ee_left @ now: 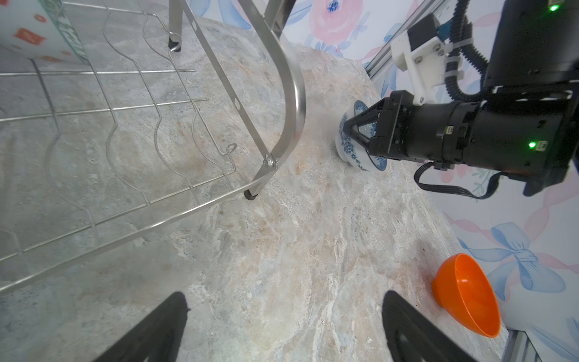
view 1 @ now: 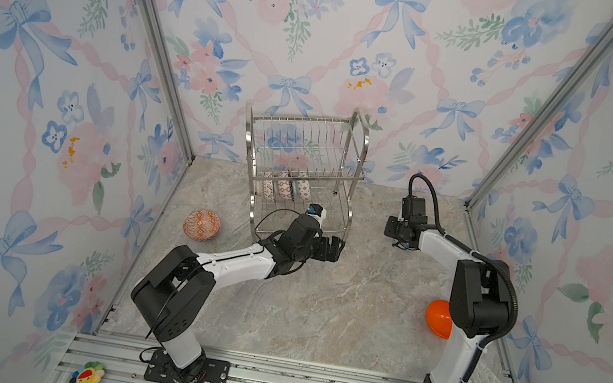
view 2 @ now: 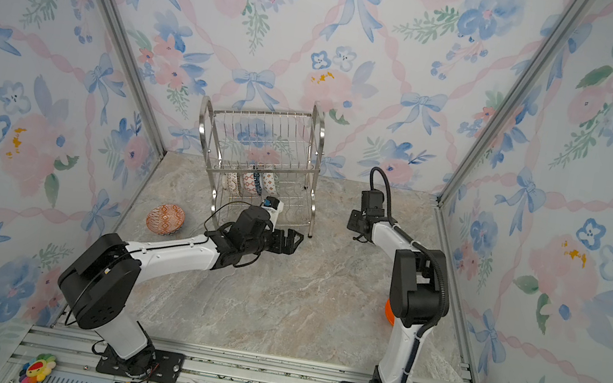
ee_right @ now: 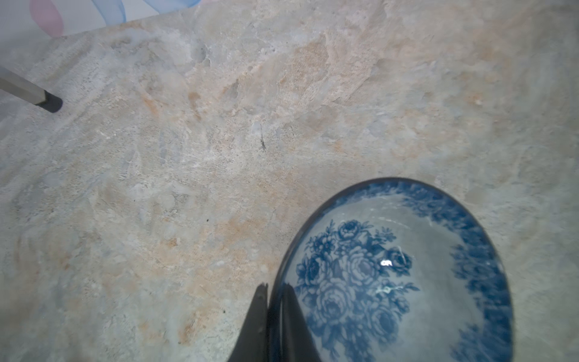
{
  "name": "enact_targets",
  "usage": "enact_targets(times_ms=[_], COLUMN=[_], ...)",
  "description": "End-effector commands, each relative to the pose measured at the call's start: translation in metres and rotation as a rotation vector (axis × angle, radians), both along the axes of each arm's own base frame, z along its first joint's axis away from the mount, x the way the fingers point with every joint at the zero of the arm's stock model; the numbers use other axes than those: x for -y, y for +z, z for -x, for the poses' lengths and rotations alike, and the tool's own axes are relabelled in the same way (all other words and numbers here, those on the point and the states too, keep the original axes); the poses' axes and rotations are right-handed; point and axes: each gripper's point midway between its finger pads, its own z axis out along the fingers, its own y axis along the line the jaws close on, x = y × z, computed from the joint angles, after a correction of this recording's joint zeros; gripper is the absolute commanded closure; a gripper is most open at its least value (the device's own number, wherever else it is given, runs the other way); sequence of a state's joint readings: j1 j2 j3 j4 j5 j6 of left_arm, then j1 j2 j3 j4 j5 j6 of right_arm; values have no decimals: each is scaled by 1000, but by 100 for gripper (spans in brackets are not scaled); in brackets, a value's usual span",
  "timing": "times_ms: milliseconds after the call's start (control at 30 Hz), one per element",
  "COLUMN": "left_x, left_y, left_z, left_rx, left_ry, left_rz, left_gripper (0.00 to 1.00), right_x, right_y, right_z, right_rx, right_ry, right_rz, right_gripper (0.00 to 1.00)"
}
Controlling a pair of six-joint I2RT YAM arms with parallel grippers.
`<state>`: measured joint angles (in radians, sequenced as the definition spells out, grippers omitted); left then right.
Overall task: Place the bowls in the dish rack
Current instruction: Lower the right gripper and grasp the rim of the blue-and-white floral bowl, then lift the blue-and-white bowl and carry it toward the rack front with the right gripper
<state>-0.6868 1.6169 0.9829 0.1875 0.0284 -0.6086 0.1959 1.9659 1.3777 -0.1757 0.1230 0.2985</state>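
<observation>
Both top views are bright and evenly lit from above, leaving only faint, soft shadows on the surface [view 1: 317,321]. Wide-angle distortion tilts and bows the wall posts [view 1: 154,28] toward the frame edges. The rack [view 1: 306,146] wires glint. The left wrist view is bright, with its nearest wires blurred. The right wrist view is dimmer and hazy. There the blue bowl [ee_right: 391,275] looks soft and carries one small white glare spot.

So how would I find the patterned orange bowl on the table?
Find the shiny wire dish rack at the back of the table. Left of it, alone on the marble, sits the patterned bowl. Its orange-and-white lattice sets it apart from the plain orange bowl on the right.
</observation>
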Motion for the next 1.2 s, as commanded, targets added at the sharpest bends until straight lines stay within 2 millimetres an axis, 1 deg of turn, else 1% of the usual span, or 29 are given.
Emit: enact_targets(times_ms=[0,167,300,367,400,500,633,733,767,867,1000,1067,1167], left_x=[-9,-22,-37,-50,-56,-79,-111,-133,-142,-168,-191,-196,-202], left_y=[4,14,24,28,29,32,40,48,39,38,42,44,45], left_z=[8,13,19,21,22,22,21,20,24,25,23,21,19], left_rx=[13,7,16,11,5,-12,-28,-32,-58,-73,-81,-90,-98], left_ry=[3,12,33,50,57,91,137,173,192,246,284,288,291], left_rz=[-33,-11,2,27,40,87,160,200,201,239,297,325,344], left_gripper=[2,2,2,2,2,2,2,2,2,2,2,2,2], right_x=[-8,-22,-47,-60,-66,-85,-116,-145,-156,-188,-226,-245,-269], right_y=[5,35,62,74,85,104,132,151,157,172,184,189,191], right_z=[14,30,45,56,61,79,106,126,132,146,153,154,153], right_rx=[-12,47,121,150,172,218,296,349,365,412,455,476,460], right_ry=[10,41,115,150,166,213,297,380,407,489,577,617,641], right_rz=[-57,-163,-301,-332,-343,-371,-437,-493,-513,-587,-692,-732,-800], right_gripper=[92,99,100,100,100,100,100,100,100,100,100,100,100])
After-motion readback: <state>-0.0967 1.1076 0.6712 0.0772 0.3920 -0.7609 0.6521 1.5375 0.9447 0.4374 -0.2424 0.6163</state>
